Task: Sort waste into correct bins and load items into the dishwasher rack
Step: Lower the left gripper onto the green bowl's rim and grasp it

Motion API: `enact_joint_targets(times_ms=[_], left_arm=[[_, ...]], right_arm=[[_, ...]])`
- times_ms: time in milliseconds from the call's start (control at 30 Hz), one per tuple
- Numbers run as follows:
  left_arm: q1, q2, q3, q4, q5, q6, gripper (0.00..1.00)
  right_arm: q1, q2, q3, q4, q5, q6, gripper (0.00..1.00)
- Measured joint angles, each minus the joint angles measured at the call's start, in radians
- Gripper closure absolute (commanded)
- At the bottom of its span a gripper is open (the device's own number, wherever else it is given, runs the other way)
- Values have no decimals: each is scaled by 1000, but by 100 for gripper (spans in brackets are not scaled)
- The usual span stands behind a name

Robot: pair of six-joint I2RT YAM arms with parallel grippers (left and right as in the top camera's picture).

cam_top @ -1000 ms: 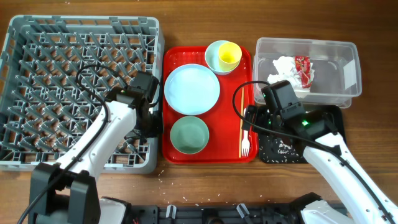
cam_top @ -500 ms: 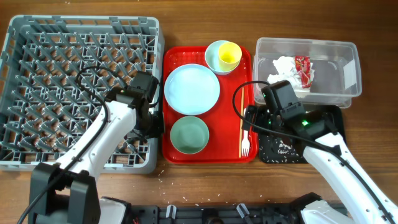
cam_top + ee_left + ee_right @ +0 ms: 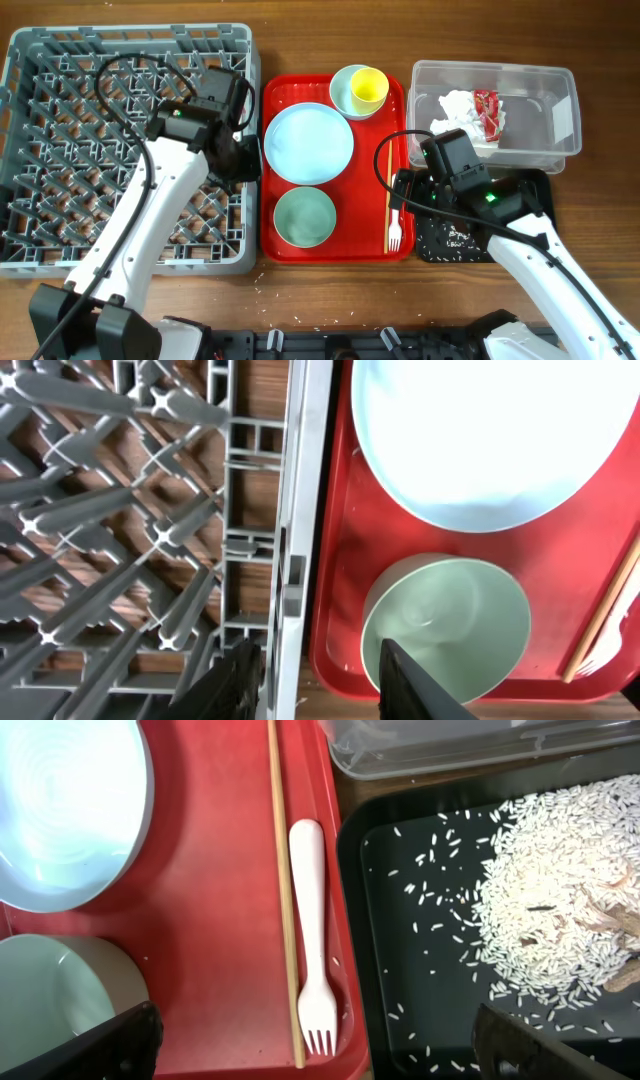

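Mint-blue plate (image 3: 308,143), green bowl (image 3: 304,217), fork (image 3: 394,225) and chopsticks (image 3: 388,190) lie on the red tray (image 3: 275,98); the rack (image 3: 60,100) beside it holds no dishes. Loading looks due. Left hand (image 3: 322,668), parted and empty, hovers over the rack's rim and needs to reach the bowl's edge. Right hand (image 3: 320,1035) gapes empty above the fork.

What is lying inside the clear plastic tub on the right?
Crumpled white tissue and a red snack wrapper lie in the clear tub. The right arm covers the tub's near left corner, and anything under the tissue is hidden.
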Motion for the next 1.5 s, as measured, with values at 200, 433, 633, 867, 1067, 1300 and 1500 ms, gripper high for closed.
enact_joint_targets(times_ms=[200, 433, 633, 867, 1067, 1300, 1500], left_arm=[[0, 0, 0, -85, 11, 0, 65], [0, 0, 0, -88, 11, -3, 95], [-56, 0, 0, -60, 129, -4, 91], [-155, 0, 0, -39, 215, -4, 93], [-280, 0, 0, 23, 224, -27, 58], [-431, 0, 0, 64, 177, -95, 50], [-498, 0, -7, 103, 92, -168, 51]], right_arm=[[0, 0, 0, 0, 0, 0, 0], [0, 0, 0, 0, 0, 0, 0], [0, 0, 0, 0, 0, 0, 0], [0, 0, 0, 0, 0, 0, 0], [0, 0, 0, 0, 0, 0, 0], [0, 0, 0, 0, 0, 0, 0], [0, 0, 0, 0, 0, 0, 0]])
